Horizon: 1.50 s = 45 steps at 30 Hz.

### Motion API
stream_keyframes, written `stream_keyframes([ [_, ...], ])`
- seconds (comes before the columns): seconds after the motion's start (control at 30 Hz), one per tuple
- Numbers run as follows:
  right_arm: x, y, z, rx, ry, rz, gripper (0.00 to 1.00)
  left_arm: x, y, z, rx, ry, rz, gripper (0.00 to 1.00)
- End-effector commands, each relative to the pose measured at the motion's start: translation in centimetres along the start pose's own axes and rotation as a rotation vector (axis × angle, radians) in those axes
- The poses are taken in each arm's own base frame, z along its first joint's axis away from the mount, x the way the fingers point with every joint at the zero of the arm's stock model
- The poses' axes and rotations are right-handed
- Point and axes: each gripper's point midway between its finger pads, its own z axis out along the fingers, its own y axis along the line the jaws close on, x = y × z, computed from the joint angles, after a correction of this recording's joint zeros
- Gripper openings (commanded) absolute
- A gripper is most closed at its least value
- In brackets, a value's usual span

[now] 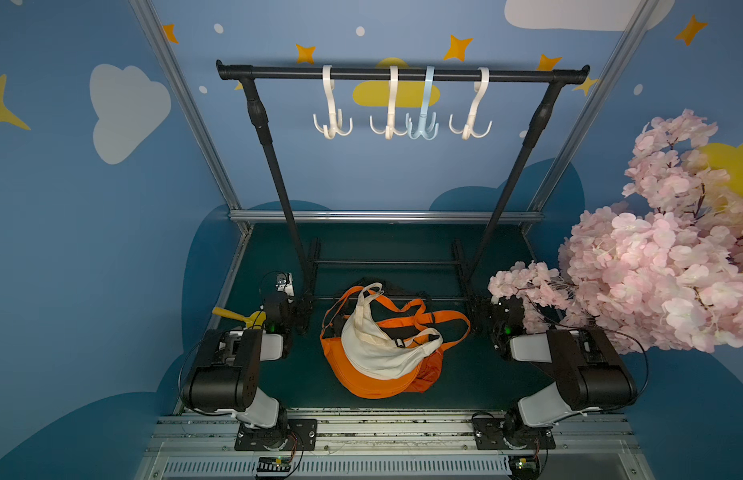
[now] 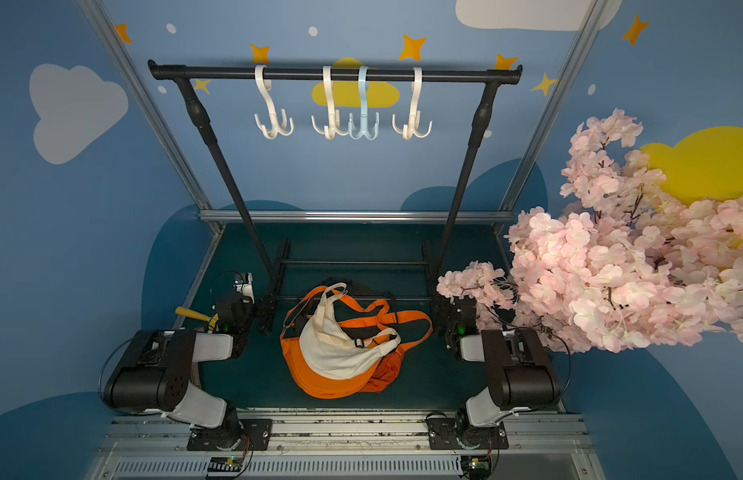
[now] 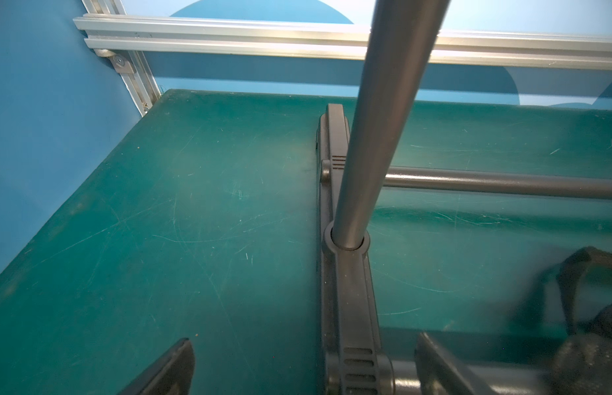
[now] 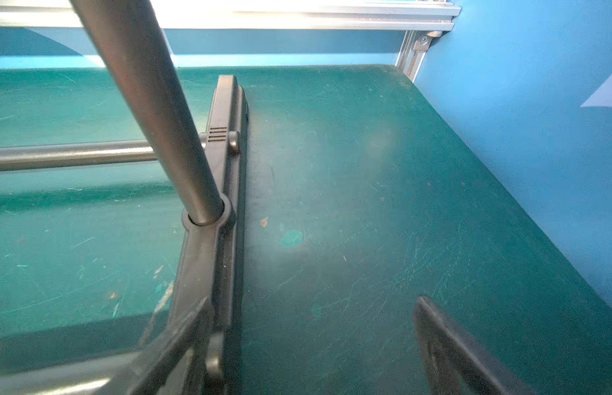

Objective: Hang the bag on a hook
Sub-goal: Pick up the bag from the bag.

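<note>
The 2 arms crouch folded, 1 beside each foot of the rack (image 1: 361,75). The left gripper (image 3: 304,362) and right gripper (image 4: 311,325) have their jaws spread wide, holding nothing. The white bag (image 1: 374,349) lies atop the orange bag (image 1: 361,384), straps seemingly tangled, just before the rack's base.

Robot lab cell dressed up as a kid's room. Aluminium extrusion frame (image 1: 386,216), scuffed green bench mat (image 3: 161,222), arm bases (image 1: 274,434) bolted to a slotted rail (image 1: 386,428). Cloud-and-star walls (image 1: 124,112) and pink blossom branch (image 1: 652,270) are set dressing.
</note>
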Motion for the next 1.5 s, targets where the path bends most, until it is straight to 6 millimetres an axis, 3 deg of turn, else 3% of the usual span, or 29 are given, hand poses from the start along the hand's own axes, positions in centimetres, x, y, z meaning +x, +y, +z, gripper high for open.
stream_keyframes([
  [0.0,-1.2,-0.2,0.1,0.008,-0.026,0.012,0.92,-0.8,0.0,0.0,-0.003,-0.017,-0.005,1.0],
  [0.13,-1.2,-0.2,0.0,0.009,-0.031,0.012,0.91,-1.0,-0.1,-0.1,0.002,-0.029,0.002,1.0],
  [0.23,-1.7,-0.4,-0.2,0.021,-0.046,0.017,0.92,-3.2,-0.6,-0.9,0.017,-0.02,0.029,1.0],
  [0.3,-2.2,0.2,-0.7,-0.015,-0.051,-0.002,0.92,-5.8,0.0,-2.2,-0.035,-0.006,-0.012,1.0],
  [0.4,-5.4,0.0,-2.7,0.083,-0.03,-0.047,0.93,-9.5,-0.2,-4.4,-0.017,-0.12,-0.145,1.0],
  [0.5,-9.5,0.5,-5.0,0.004,-0.018,0.155,0.94,-10.7,-0.9,-5.9,0.045,-0.154,-0.27,1.0],
  [0.53,-10.1,0.9,-5.6,-0.038,-0.01,0.229,0.98,-10.7,-1.1,-6.3,0.057,-0.154,-0.313,1.0],
  [0.67,-8.8,5.0,-7.5,-0.317,0.039,0.266,0.96,-9.2,1.0,-7.7,-0.023,-0.163,-0.635,1.0],
  [0.8,-8.4,9.6,-10.0,-0.527,0.105,0.239,0.92,-9.7,-0.2,-9.5,0.083,-0.197,-0.6,1.0],
  [0.93,-7.6,14.9,-12.2,-0.669,0.224,0.098,0.92,-10.2,-0.1,-10.7,0.094,-0.23,-0.609,1.0],
  [1.2,-4.4,27.7,-18.8,-1.09,0.412,-0.29,0.86,-10.6,-0.2,-10.9,0.112,-0.257,-0.625,0.99],
  [1.33,-1.2,31.5,-21.2,-1.2,0.476,-0.488,0.83,-10.6,-0.2,-11.2,0.116,-0.263,-0.626,1.0],
  [1.47,1.5,34.0,-21.8,-1.234,0.531,-0.585,0.81,-10.4,-0.1,-11.3,0.108,-0.262,-0.627,1.0],
])
